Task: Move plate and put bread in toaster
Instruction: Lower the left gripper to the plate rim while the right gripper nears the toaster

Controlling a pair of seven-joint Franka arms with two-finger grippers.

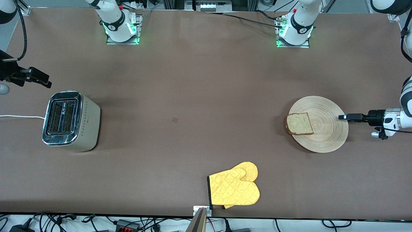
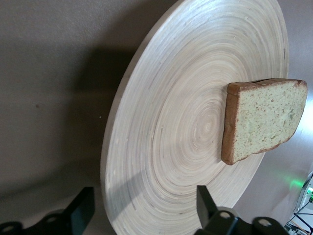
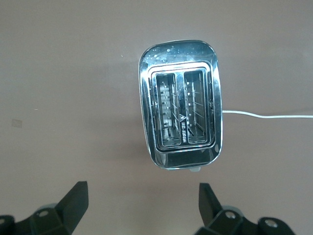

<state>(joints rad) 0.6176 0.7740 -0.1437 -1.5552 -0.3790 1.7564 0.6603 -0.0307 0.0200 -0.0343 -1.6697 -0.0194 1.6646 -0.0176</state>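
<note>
The round light-wood plate [image 1: 325, 135] lies toward the left arm's end of the table. The bread [image 1: 300, 124] lies flat on it, at the rim facing the table's middle. Both show in the left wrist view: plate [image 2: 171, 127], bread [image 2: 261, 120]. My left gripper [image 1: 343, 117] is open and tilted at the plate's rim on the left arm's side; the rim sits between its fingers [image 2: 144, 196]. The chrome-topped toaster [image 1: 69, 120] stands toward the right arm's end, both slots empty [image 3: 180, 105]. My right gripper [image 1: 45, 82] is open and empty [image 3: 143, 190], up in the air beside the toaster.
A yellow quilted oven mitt [image 1: 233, 188] lies near the table's front edge, about midway. The toaster's white cord [image 1: 19, 116] runs off toward the right arm's end of the table. Brown tabletop [image 1: 193, 96] stretches between toaster and plate.
</note>
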